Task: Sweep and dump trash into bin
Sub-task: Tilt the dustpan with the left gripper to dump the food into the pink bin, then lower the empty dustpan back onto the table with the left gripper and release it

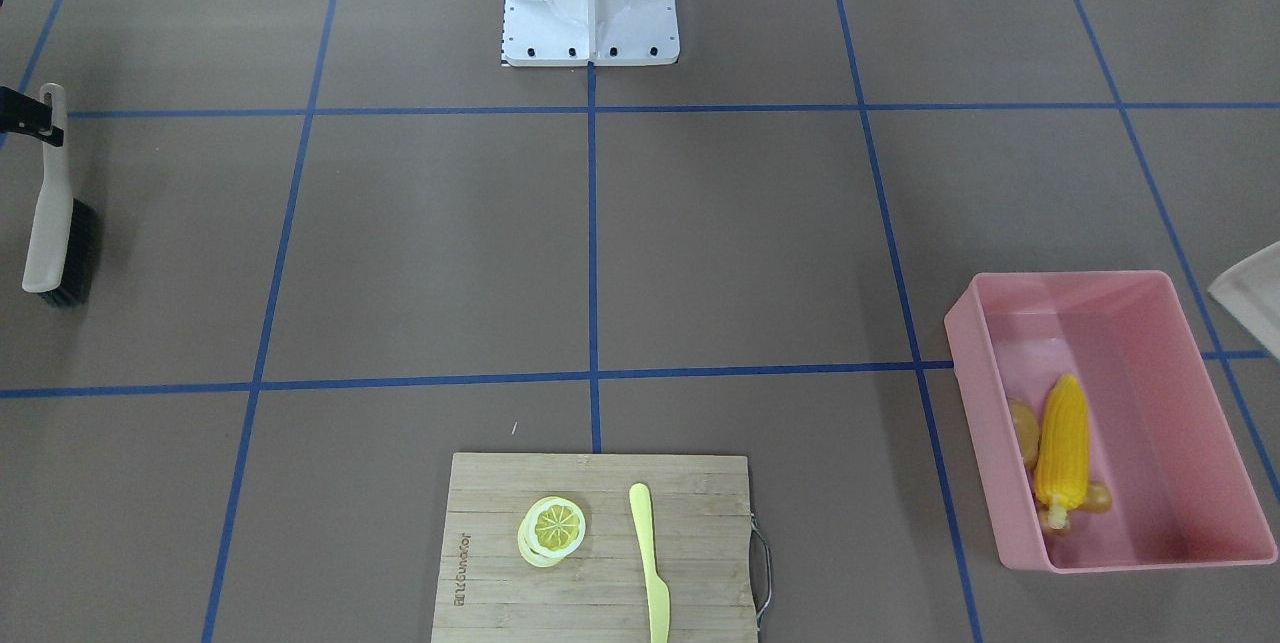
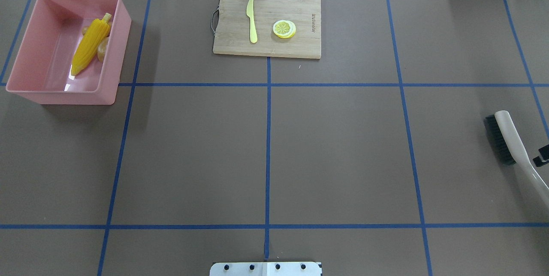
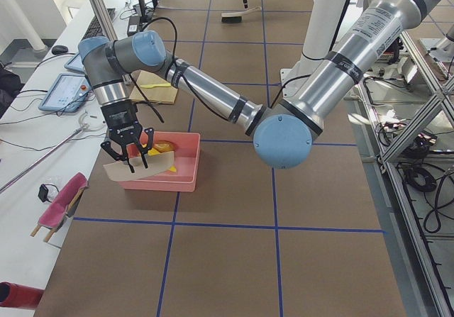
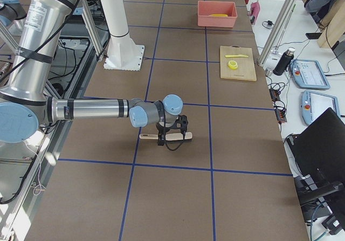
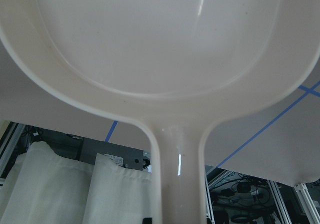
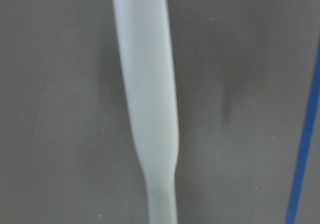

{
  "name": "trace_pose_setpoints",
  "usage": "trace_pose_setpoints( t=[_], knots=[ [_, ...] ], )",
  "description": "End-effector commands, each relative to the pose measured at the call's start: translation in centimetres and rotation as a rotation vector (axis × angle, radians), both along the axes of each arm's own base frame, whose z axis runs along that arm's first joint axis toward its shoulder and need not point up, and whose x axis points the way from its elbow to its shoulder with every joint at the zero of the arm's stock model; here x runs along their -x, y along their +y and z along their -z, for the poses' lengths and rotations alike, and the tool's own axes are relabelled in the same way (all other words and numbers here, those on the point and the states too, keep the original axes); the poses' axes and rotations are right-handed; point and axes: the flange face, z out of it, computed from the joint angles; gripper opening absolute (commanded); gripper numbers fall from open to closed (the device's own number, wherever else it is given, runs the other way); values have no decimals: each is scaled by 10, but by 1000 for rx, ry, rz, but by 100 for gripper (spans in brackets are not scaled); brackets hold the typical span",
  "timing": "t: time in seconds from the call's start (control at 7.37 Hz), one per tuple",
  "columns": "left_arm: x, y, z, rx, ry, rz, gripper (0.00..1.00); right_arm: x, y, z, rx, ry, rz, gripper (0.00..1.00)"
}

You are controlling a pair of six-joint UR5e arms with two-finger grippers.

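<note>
The large pink rectangular plastic bin (image 1: 1160, 555) stands on the brown paper-covered table (image 2: 343, 147) on the robot's left, towards the far edge from its base. Inside it the yellow toy corn cob (image 1: 1062, 451) lies lengthwise against one long wall. Two tan lumps (image 1: 1022, 431) are tucked partly under the cob; they are probably the potato and the ginger root, but so little of them shows that I cannot tell which is which. The left gripper (image 3: 131, 161) hangs at the bin's outer end with the beige plastic dustpan (image 3: 135, 171) below its fingers, lifted off the table and tilted. From this side view alone I cannot tell how firmly the jaws stand on it. The left wrist camera is filled by the dustpan's empty bowl and handle. Well apart, on the robot's right, the right gripper (image 1: 45, 118) hangs with its dark fingers open above the beige hand brush with black bristles (image 1: 55, 223), which lies low at the table. Between the two arms, at the far edge, a bamboo cutting board (image 2: 231, 35) carries a yellow lemon slice (image 2: 284, 28) and a pale yellow plastic knife (image 2: 251, 20), side by side and not touching.
</note>
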Motion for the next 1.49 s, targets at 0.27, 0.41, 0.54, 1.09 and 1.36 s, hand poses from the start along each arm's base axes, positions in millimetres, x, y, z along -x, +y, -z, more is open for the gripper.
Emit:
trace_pose_setpoints(
  t=[0.27,0.41,0.54,1.09,1.36],
  knots=[
    [105,34,23,-156,219,322,0,-120,-23,-5,-42,126,-291,100],
    [95,32,38,-157,319,456,0,-129,-19,-8,25,137,-306,100],
    [68,26,50,-142,383,502,0,-132,-28,-5,62,144,-313,100],
    [-152,28,126,-172,546,313,0,-143,-93,25,24,179,-240,100],
    [-237,52,159,-189,657,221,0,-143,-90,9,44,188,-238,100]
  ],
)
